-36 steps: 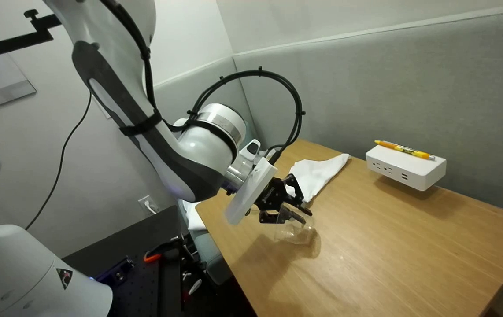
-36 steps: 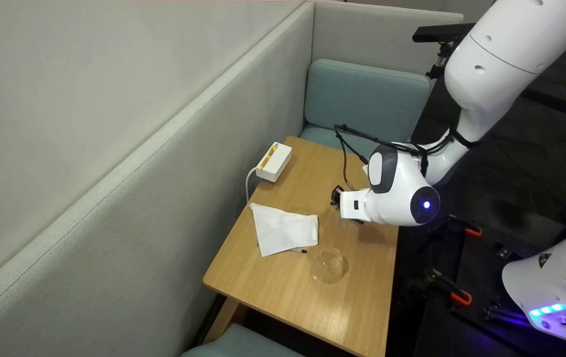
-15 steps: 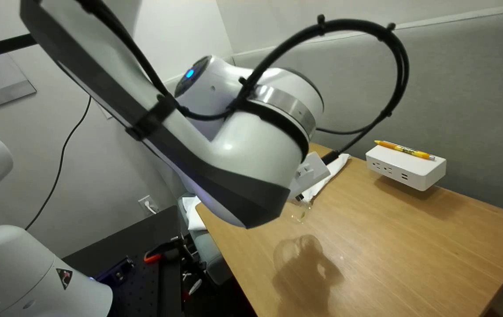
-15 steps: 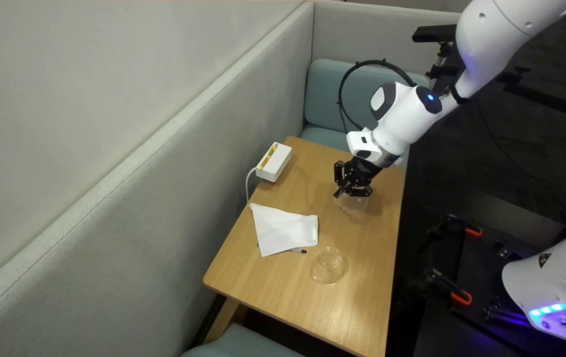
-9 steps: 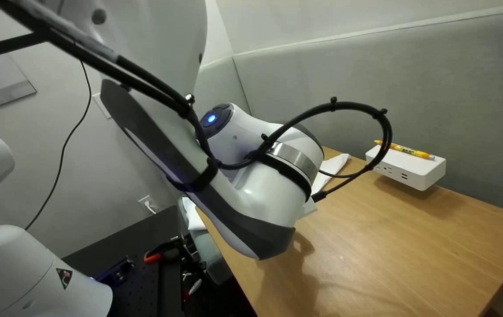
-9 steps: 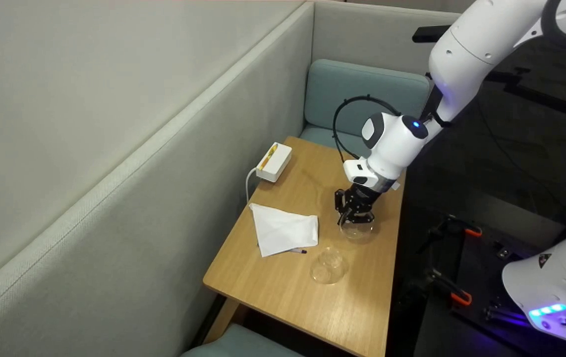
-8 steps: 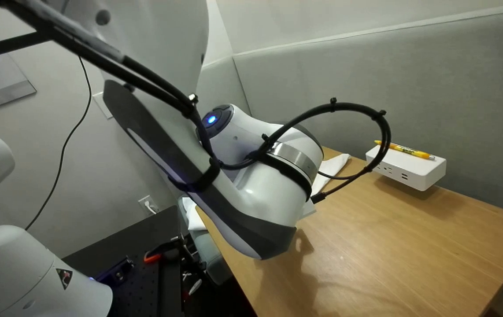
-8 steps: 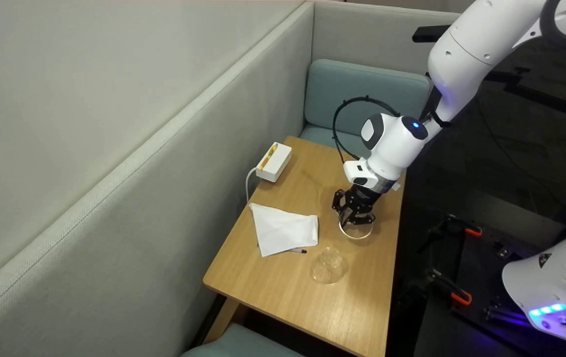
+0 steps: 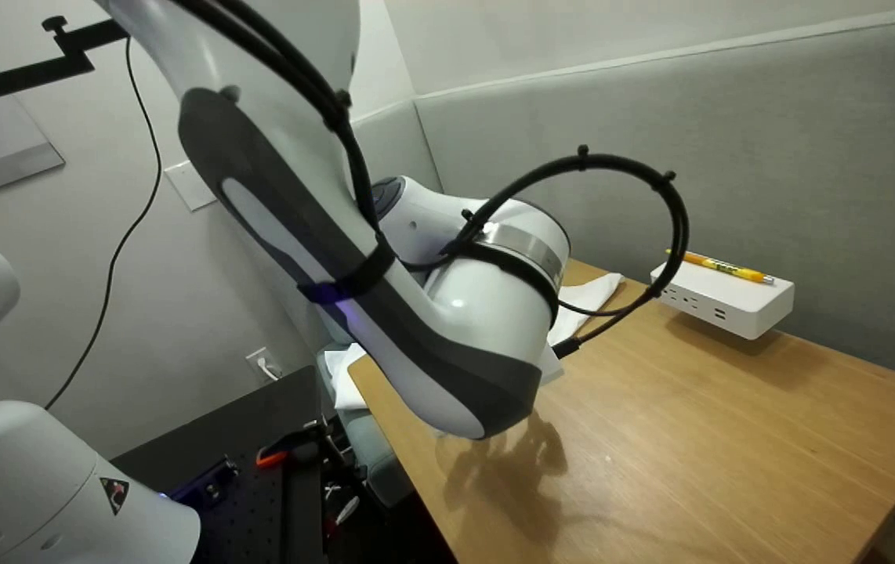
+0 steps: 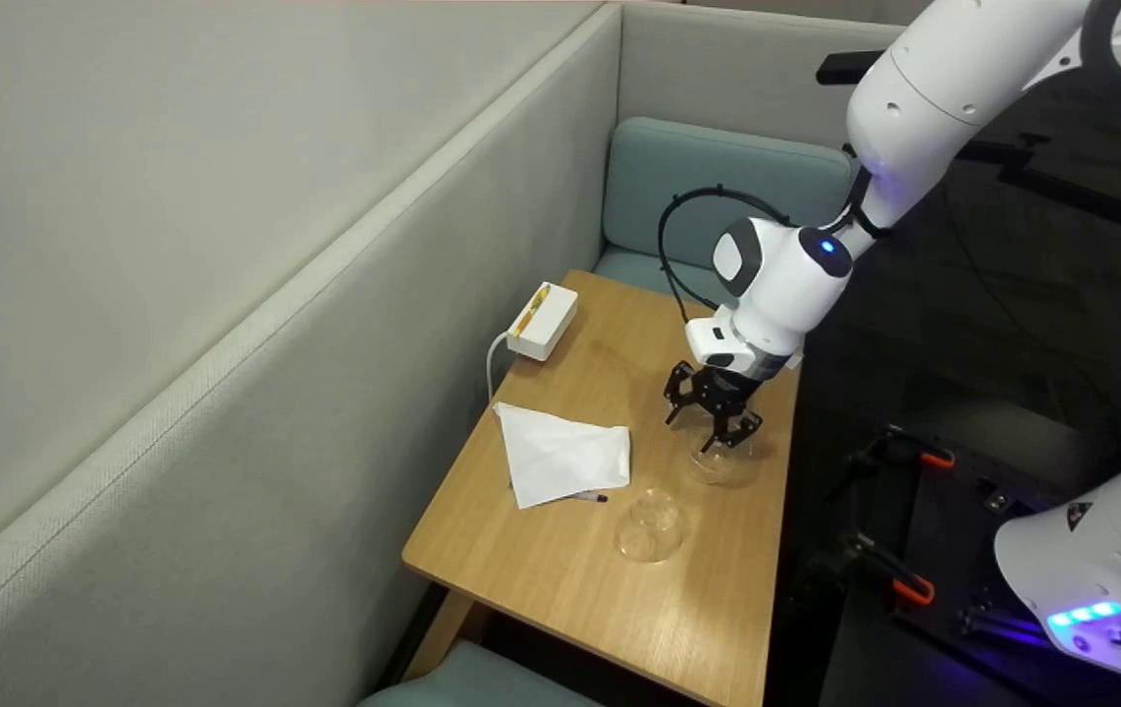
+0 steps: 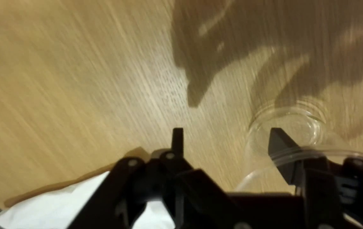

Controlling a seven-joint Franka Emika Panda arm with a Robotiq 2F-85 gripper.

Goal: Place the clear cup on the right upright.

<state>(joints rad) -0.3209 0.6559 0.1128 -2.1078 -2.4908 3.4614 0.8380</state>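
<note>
The tool [image 11: 226, 128] is spread wide, its fingers [image 11: 177, 140] well apart w/ bare worktop [image 11: 89, 79] showing btwn the tips. The clear cup [image 11: 310, 133] looks upright on the worktop, base down, wider rim twd the wrist cam. One finger [image 11: 278, 141] overlaps it in the wrist view; can't tell if it's inside the rim or outside, or if it touches. In an exterior view the cup [image 10: 718, 469] shows right at one fingertip, near the worktop edge on the robot's side, outline faint. The other cup [image 10: 651, 530], also clear, is near it, closer to that cam; can't tell which way up. A white sheet [image 10: 565, 457] lies nearby w/ a dark-tipped pen [image 10: 592, 497] poking out from under its edge. White outlet box [image 9: 730, 294] w/ a yellow pen [image 9: 726, 268] on top sits next to the grey padded panel [image 9: 761, 157], seen in both exterior views. In an exterior view the arm [image 9: 447, 352] hides the tool & most or all of the cup.
</note>
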